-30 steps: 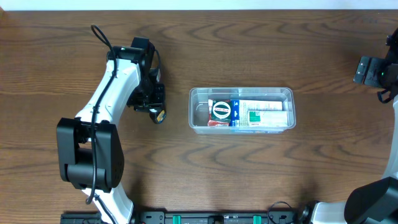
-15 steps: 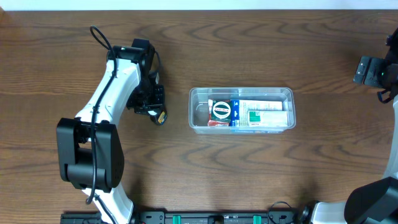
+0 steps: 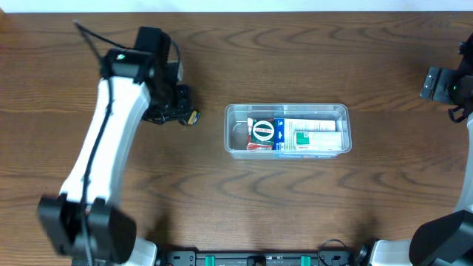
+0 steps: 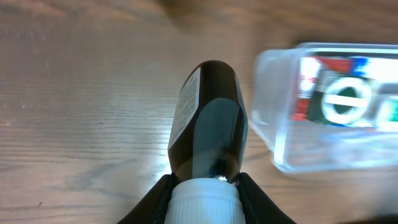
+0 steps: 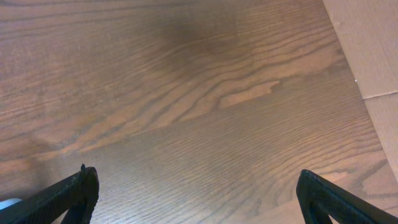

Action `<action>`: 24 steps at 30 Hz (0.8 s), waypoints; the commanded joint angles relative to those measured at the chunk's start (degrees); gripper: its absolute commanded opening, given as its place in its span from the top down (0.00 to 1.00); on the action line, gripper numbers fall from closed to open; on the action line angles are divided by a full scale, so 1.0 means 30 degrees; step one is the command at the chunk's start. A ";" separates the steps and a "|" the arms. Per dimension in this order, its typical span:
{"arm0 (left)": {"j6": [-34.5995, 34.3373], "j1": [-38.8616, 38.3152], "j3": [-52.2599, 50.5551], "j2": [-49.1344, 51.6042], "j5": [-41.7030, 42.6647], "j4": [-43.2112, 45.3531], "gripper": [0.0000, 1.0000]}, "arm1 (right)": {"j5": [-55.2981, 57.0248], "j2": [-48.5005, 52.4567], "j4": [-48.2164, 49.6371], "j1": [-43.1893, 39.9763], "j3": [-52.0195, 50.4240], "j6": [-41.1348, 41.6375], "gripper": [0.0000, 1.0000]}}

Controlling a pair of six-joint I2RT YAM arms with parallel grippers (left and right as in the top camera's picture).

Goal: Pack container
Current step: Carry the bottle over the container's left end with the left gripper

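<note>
The clear plastic container (image 3: 287, 130) sits at the table's middle with a round-logo packet (image 3: 263, 132) and white boxes (image 3: 316, 136) inside; it shows blurred in the left wrist view (image 4: 323, 106). My left gripper (image 3: 181, 114) is shut on a dark brown bottle (image 4: 208, 121) by its white ribbed cap (image 4: 204, 202), held just left of the container. The bottle's end shows in the overhead view (image 3: 192, 117). My right gripper (image 5: 196, 193) is open and empty over bare wood at the far right edge.
The right arm (image 3: 451, 85) rests at the table's right edge. A pale cardboard surface (image 5: 367, 50) lies beyond the table's edge in the right wrist view. Bare wood surrounds the container.
My left arm has swung up and back, carrying the bottle higher. The right arm and the container have not moved.
</note>
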 commanded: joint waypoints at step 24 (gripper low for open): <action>-0.6681 -0.7526 0.0525 0.0226 -0.4590 0.2550 0.70 | -0.0007 0.0124 -0.0029 -0.0051 0.0029 0.0211 0.01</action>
